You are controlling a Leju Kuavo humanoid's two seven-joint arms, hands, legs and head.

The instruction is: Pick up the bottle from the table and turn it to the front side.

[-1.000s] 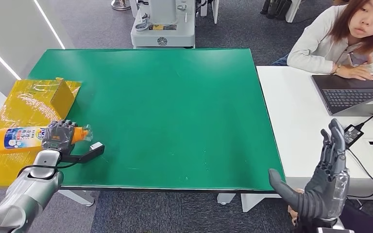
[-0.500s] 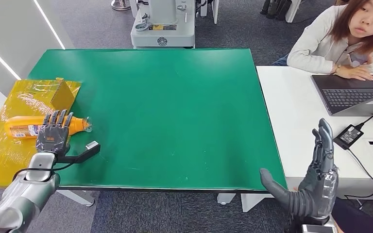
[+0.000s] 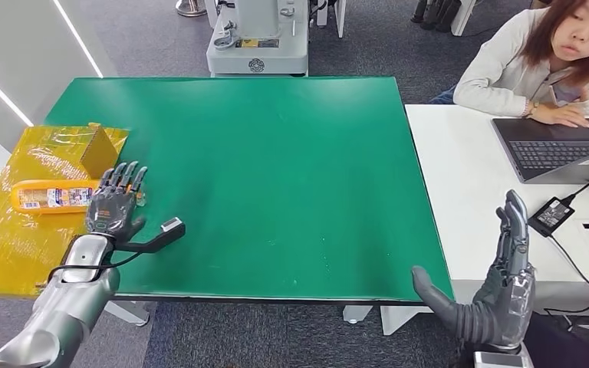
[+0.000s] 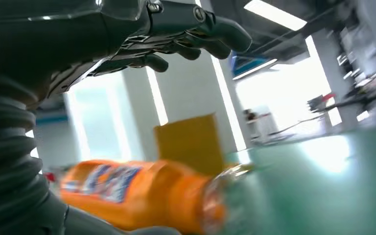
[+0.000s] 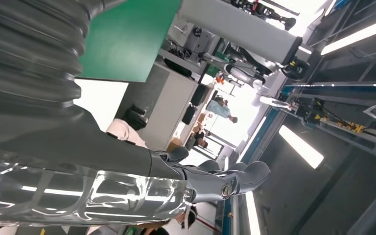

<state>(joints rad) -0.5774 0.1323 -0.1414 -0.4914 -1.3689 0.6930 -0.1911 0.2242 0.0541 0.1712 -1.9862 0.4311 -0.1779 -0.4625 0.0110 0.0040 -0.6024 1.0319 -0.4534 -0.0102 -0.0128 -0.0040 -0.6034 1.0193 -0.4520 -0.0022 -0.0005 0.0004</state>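
Over on the yellow sheet (image 3: 15, 238) the orange bottle (image 3: 54, 196) lay ungripped under the left hand (image 3: 115, 207), fingers spread, as the hand moved away.

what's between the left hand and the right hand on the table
In the head view, bare green mat fills the stretch between the left hand and the right hand; the bottle lies beyond the left hand's far side.

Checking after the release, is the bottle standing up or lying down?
Lying down: the bottle lies lengthwise on the yellow sheet.
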